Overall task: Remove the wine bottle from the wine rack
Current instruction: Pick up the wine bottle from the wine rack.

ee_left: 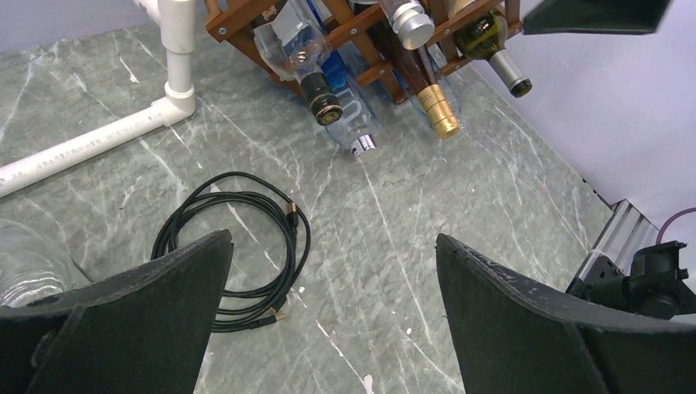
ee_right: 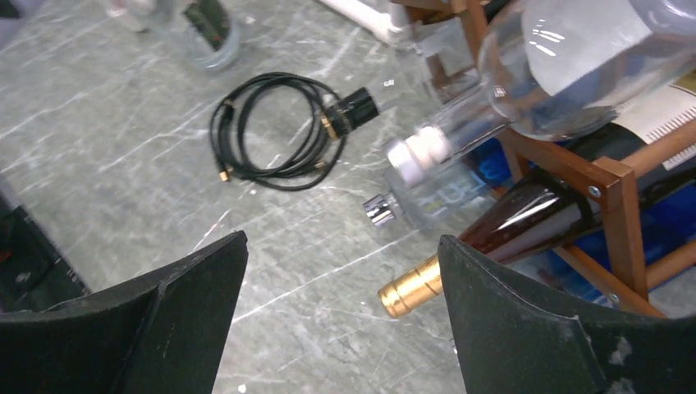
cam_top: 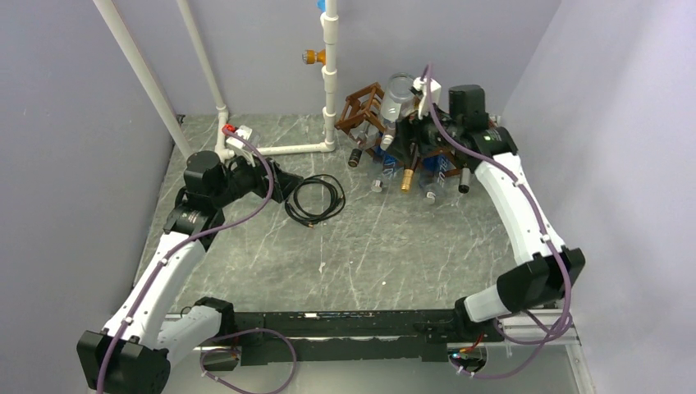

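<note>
The brown wooden wine rack (cam_top: 357, 111) stands at the back right and holds several bottles that slope neck-down toward the front. A dark wine bottle with a gold foil neck (ee_right: 410, 289) pokes out of a lower cell (ee_right: 611, 185); its gold cap also shows from above (cam_top: 405, 179) and in the left wrist view (ee_left: 439, 115). My right gripper (ee_right: 343, 238) hovers over the rack's front, open, with the gold cap just inside its right finger (ee_right: 509, 328) and not pinched. My left gripper (ee_left: 332, 236) is open over bare table at the left, holding nothing.
A coiled black cable (cam_top: 314, 199) lies mid-table between the arms. White pipes (cam_top: 328, 74) rise at the back and run along the floor. A clear glass bottle (ee_right: 574, 66) and a blue bottle with a silver cap (ee_right: 427, 201) sit beside the wine bottle. Another clear bottle (ee_left: 25, 263) is by the left gripper.
</note>
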Robot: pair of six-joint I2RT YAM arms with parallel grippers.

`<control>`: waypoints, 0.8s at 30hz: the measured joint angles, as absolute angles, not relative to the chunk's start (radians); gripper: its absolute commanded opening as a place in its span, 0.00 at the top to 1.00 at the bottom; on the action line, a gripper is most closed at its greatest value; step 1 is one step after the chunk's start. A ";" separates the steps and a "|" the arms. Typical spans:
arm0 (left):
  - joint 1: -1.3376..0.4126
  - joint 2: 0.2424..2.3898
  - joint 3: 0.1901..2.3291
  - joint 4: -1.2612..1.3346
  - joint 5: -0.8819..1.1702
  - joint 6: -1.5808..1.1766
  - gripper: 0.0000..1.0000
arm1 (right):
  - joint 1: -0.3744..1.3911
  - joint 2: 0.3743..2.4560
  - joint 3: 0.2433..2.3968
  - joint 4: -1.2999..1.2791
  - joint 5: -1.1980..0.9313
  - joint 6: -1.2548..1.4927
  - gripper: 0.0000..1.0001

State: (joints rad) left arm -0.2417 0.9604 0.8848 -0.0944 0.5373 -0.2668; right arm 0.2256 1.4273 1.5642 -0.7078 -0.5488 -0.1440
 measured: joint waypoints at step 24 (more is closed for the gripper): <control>-0.242 0.979 0.885 -0.096 0.534 -0.250 0.01 | 0.399 1.725 1.787 -0.650 0.167 0.409 0.19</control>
